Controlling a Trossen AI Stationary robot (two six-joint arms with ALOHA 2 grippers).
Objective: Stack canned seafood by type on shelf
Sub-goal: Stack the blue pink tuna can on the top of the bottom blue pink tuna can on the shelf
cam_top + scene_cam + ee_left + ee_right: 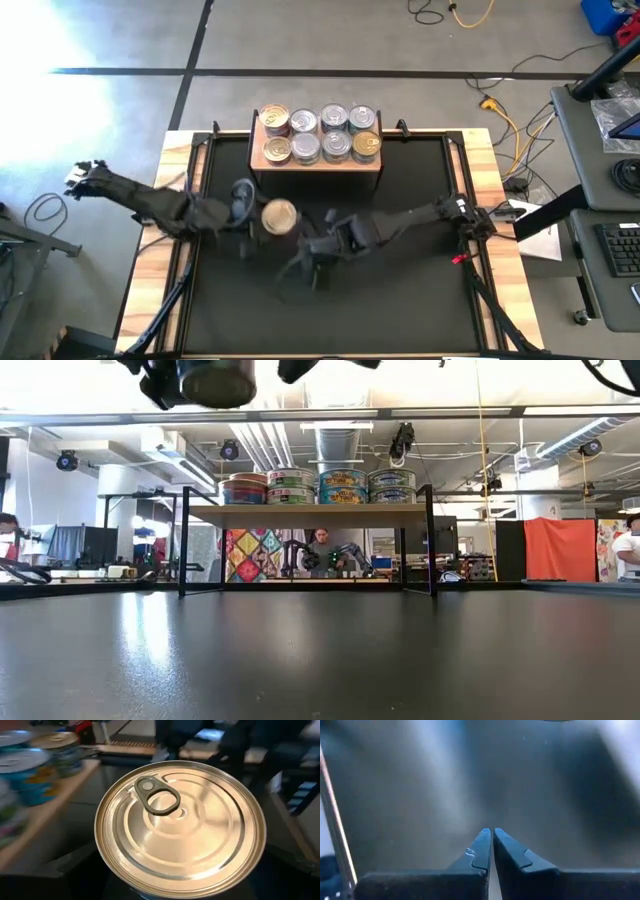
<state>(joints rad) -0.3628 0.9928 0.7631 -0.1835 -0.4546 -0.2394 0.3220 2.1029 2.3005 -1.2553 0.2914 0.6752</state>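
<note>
A round tin of canned seafood with a gold lid [279, 216] hangs in the air in front of the shelf, with my left gripper [262, 217] shut on it. In the low view this can [215, 382] is high up, above shelf level. The shelf [320, 163], a light-wood board on black legs, carries several cans [320, 133] in two-high stacks with silver and gold lids. My right gripper [491, 837] is shut and holds nothing. It hangs over the dark table just right of the held can [305, 258]. My left gripper holds the gold-lidded can by its side wall, one finger on each side; the lid's rim [105, 865] hides the contact. The fingers come from the table's left, slanting slightly down. The can sits upright, pull tab [157, 797] up, lifted clear of the table.
The black table top [400, 300] lies bare in front of the shelf and around both arms. Wooden planks [150, 290] edge it at left and right. Behind the table, people and other equipment [320, 555] show in the room.
</note>
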